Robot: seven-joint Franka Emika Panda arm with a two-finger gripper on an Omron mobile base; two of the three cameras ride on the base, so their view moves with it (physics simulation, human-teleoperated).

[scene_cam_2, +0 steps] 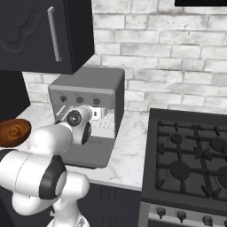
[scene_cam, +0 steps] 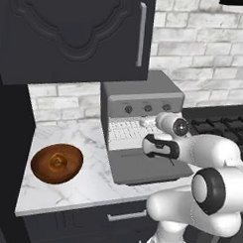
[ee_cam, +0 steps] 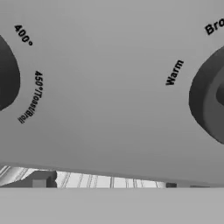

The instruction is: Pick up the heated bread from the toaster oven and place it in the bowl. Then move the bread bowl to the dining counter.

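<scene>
The grey toaster oven [scene_cam: 139, 92] [scene_cam_2: 88, 82] stands on the marble worktop with its door [scene_cam: 141, 169] dropped flat. My gripper [scene_cam: 145, 122] [scene_cam_2: 98, 114] is at the oven's mouth, just under the row of knobs. In the hand view the control panel [ee_cam: 109, 87] is very close, with the wire rack [ee_cam: 87, 179] below it. The gripper [ee_cam: 105, 183] is open, its tips wide apart with nothing between them. The reddish-brown bowl [scene_cam: 40, 158] [scene_cam_2: 13, 133] sits left of the oven. It has a lighter golden patch at its middle. I cannot tell whether that is the heated bread. The dining counter is out of view.
A black stove [scene_cam: 217, 124] [scene_cam_2: 195, 155] adjoins the worktop on the right. A dark wall cabinet [scene_cam: 72, 32] hangs above the bowl and the oven's left side. Bare marble [scene_cam: 91, 187] lies between the bowl and the open door. A brick wall closes the back.
</scene>
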